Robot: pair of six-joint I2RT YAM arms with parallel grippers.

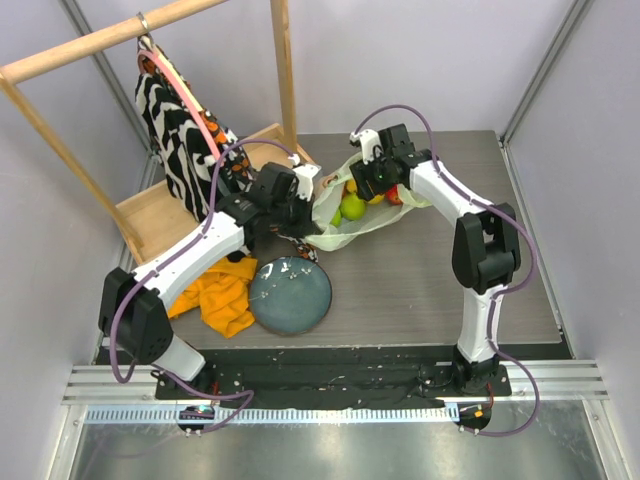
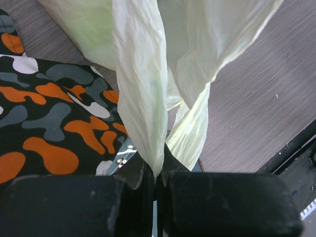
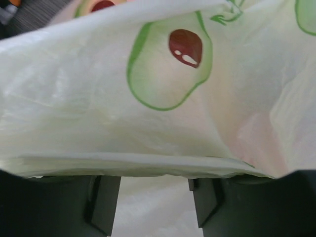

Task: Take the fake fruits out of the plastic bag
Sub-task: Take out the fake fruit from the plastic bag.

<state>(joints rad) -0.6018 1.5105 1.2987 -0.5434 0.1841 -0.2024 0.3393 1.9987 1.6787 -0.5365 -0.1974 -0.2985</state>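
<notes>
Left gripper (image 2: 157, 174): fingers squeezed right together on a twisted strip of the plastic bag (image 2: 143, 84), looks like a handle loop. The strip runs straight away from the fingertips, with a camo cloth (image 2: 49, 123) under it off to one side.
Right gripper (image 3: 154, 183): fingers spread, nothing clamped as far as the wrist view shows. Bag film with an avocado print hangs right across the tips and fills the gap beyond them.
Fake fruits (image 1: 365, 200): sitting in the bag's open mouth, just past the right fingertips in the top view. A green apple (image 1: 352, 207) is nearest the opening, with yellow and red ones behind it.
Step in hand: probably getting the mouth open so the right fingers can reach a fruit. None out yet by the look of it.
Doing it well: the left pinch should be firm and draw the loop up and away from the right fingers so the film goes taut. The right fingers should slip under the film edge rather than push into it, then straddle one fruit at its widest part.
Watch out: glossy round plastic will likely squirt out of a shallow grip, and thin film could get trapped between pad and fruit.
</notes>
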